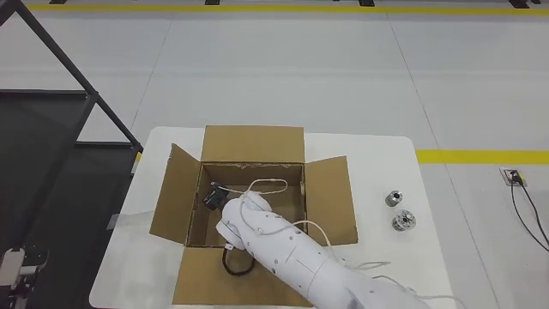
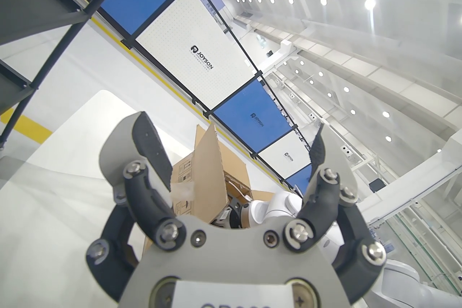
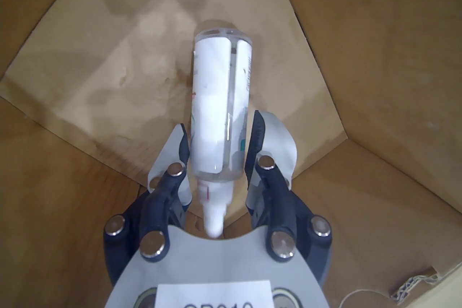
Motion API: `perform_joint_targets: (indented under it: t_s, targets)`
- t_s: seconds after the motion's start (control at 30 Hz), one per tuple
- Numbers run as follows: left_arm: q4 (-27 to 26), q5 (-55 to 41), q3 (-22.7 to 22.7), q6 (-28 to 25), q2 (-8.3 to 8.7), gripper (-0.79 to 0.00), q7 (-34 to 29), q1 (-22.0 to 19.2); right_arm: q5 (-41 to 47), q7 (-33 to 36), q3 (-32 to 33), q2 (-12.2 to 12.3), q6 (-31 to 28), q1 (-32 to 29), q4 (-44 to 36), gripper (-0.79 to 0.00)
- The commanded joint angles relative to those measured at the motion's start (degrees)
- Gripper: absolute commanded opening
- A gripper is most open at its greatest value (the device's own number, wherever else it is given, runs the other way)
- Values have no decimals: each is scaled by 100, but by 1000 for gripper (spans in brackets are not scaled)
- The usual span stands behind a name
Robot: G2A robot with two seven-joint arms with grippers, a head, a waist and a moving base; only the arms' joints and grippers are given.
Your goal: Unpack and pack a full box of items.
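Bottle (image 3: 220, 96): a single clear bottle with a white label and a white nozzle cap, between the right gripper's opening jaws inside the box (image 3: 361, 35).

- Grip: jaws opening beside the bottle, close to the nozzle (image 3: 213, 215) end. One ribbed pad (image 3: 254, 139) sits beside each flank. The nozzle points back toward the wrist. The base (image 3: 223, 33) points at the box floor, and I cannot tell whether it touches.
- Handling (judgement): probably light to moderate in weight. The shell is stiff plastic, so it should not deform under the pads. It is smooth and curved, so it could slip or rotate. Most of the length lies beyond the pads, so a bump on a wall could pivot it.
- Where to hold (judgement): across the bottle's sides, where the jaws are now, or nearer mid-length for better balance. Avoid the nozzle, which is thin and looks the most breakable part.
- Box: brown cardboard with its flaps (image 1: 253, 144) open, standing on the white table (image 1: 377, 150). The floor around the bottle is bare cardboard.
- Table: two small metal parts (image 1: 394, 197) lie near each other, well apart from the box.
- Left gripper (image 2: 231, 129): jaws wide apart and holding nothing. It is angled upward beside the box (image 2: 209, 172).
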Motion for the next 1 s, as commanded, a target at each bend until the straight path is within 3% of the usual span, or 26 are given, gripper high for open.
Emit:
perform_joint_targets:
  t_s: [0.0, 0.27, 0.5, 0.6, 0.7, 0.87, 0.97]
  targets:
    - [0, 0, 0, 0, 0, 0, 0, 0, 36, -79, 51, -34, -64, 24, 58, -400]
    - [0, 0, 0, 0, 0, 0, 0, 0, 100, -370, 362, 52, -189, 45, -49, -388]
    - [0, 0, 0, 0, 0, 0, 0, 0, -126, -292, 758, 466, -283, -233, -949, -394]
    - [0, 0, 0, 0, 0, 0, 0, 0, -418, -114, 967, 731, -220, -527, -1699, -354]
    - [0, 0, 0, 0, 0, 0, 0, 0, -1036, 279, 1353, 1155, -108, -1141, -3072, -336]
    - [0, 0, 0, 0, 0, 0, 0, 0, -2235, 812, 2273, 1821, -350, -2593, -5625, -317]
    - [0, 0, 0, 0, 0, 0, 0, 0, -2815, 700, 2850, 2099, -666, -3480, -6892, -231]
